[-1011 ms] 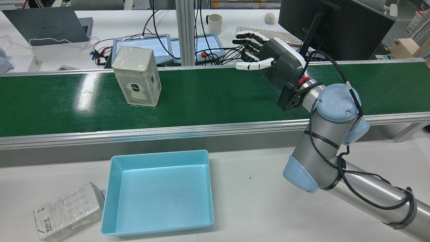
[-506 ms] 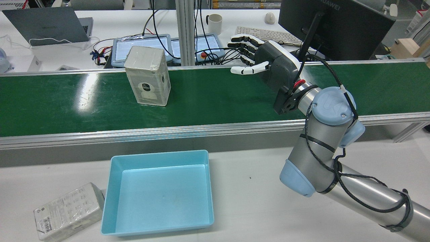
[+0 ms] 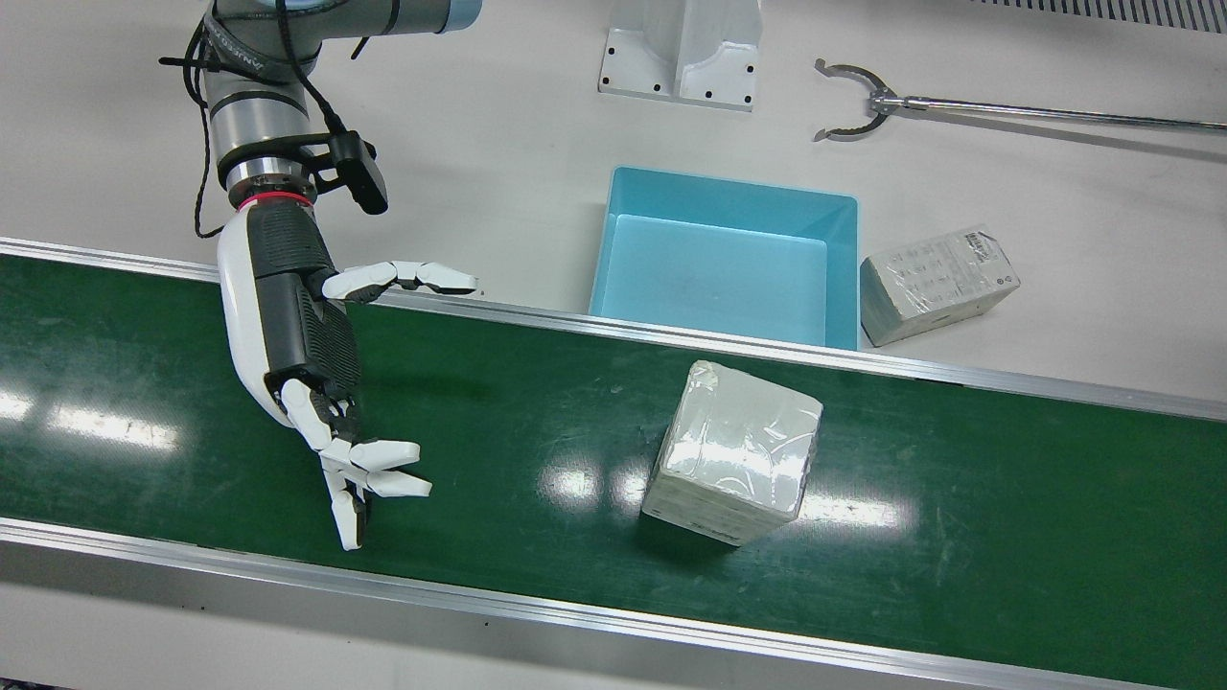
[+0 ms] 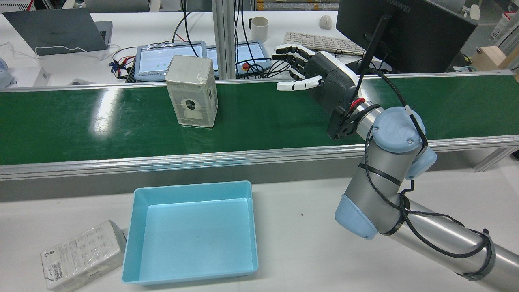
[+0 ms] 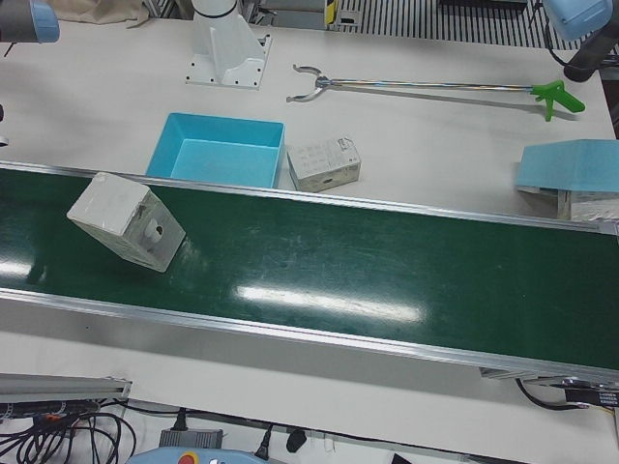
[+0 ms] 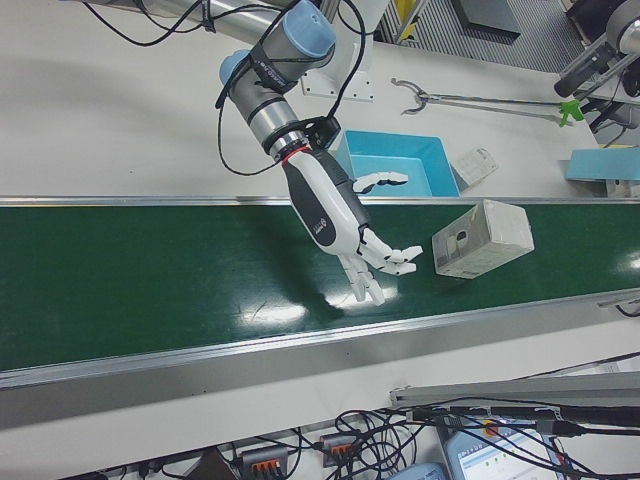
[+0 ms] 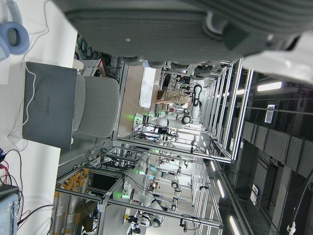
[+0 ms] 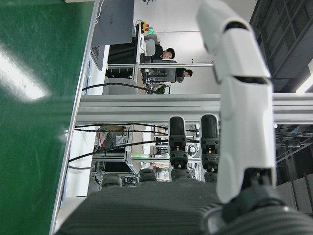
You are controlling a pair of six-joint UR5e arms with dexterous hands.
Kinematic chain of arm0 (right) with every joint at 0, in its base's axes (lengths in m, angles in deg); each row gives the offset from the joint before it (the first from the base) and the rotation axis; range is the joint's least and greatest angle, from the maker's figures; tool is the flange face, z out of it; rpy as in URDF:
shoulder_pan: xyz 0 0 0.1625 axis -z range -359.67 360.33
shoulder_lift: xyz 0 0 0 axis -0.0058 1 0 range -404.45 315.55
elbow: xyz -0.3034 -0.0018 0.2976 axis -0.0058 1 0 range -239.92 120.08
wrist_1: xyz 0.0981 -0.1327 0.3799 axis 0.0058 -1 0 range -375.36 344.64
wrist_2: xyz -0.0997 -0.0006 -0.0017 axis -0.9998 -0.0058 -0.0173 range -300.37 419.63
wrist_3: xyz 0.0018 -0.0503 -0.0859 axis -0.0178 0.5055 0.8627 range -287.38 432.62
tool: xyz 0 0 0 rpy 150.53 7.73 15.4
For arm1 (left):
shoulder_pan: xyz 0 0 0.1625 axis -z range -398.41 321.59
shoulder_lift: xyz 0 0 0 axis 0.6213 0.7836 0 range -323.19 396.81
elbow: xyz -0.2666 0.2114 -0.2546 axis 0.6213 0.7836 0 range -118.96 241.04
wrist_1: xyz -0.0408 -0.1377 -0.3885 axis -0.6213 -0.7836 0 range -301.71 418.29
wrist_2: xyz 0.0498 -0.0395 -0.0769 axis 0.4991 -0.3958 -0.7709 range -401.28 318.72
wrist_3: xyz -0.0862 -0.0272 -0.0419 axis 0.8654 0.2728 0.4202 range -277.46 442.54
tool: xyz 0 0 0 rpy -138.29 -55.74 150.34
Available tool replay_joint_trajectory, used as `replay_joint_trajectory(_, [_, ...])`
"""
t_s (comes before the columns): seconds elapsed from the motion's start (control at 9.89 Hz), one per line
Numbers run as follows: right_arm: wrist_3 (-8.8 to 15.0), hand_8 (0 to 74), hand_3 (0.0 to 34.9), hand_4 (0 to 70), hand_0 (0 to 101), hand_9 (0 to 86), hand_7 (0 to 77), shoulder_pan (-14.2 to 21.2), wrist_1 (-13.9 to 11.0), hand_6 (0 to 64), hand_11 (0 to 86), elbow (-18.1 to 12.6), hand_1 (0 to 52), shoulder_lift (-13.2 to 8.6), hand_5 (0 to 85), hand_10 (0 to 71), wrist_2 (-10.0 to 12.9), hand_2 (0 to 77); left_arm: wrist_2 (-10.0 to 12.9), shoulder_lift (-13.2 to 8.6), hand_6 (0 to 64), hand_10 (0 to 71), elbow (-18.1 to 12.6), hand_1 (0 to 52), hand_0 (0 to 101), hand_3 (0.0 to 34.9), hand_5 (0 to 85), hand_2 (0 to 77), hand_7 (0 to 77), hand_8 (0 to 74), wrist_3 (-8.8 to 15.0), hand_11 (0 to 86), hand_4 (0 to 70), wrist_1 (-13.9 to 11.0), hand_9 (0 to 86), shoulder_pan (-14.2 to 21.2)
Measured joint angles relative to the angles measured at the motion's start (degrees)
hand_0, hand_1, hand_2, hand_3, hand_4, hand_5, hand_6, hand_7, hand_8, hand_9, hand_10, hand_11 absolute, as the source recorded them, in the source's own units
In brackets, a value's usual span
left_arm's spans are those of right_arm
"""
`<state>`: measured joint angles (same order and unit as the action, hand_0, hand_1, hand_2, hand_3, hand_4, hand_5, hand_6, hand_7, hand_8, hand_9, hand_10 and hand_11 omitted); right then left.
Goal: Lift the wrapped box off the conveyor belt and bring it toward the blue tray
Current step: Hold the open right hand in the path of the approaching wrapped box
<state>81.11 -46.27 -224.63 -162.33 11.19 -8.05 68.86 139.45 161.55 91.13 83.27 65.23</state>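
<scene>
Front view: the right hand (image 3: 307,364) hovers over the green conveyor belt (image 3: 144,383), fingers spread wide and empty, well apart from the wrapped box (image 3: 733,450) standing on the belt. Beyond the belt's rail, the blue tray (image 3: 719,264) sits on the tabletop (image 3: 498,144), a second wrapped package (image 3: 935,283) just beside it, a reach-grabber tool (image 3: 959,105) farther back. The left hand is open and empty.

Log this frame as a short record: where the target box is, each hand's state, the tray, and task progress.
target: wrapped box upright on the green conveyor belt, untouched
right hand: right hand open over the belt, apart from the box
left hand: its palm edge shows in its own camera; open and empty
tray: blue tray on the white table, nothing in it
nearby: second wrapped box lying beside the tray
progress: no grasp yet
</scene>
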Motion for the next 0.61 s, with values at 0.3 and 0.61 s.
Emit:
replay_joint_trajectory(0.3, [0.06,0.0,15.3,13.1,48,6.5,24.5,0.65,0.01,6.0,1.6,0.02,14.7,0.11,33.3,0.0,-0.07,13.6,0.0,0.0,0.0,0.5,0.0,0.0,0,0.0,1.1,0.5,0.0,0.0,0.0,0.0,0.0,0.0,0.0,0.0])
replay_joint_trajectory(0.61, [0.28,0.0,14.2,12.0,50,6.5,25.1,0.87,0.01,6.0,1.6,0.02,20.2,0.04,32.7,0.0,-0.01,23.5,0.0,0.0,0.0,0.5,0.0,0.0,0,0.0,1.1,0.5,0.0,0.0,0.0,0.0,0.0,0.0,0.0,0.0])
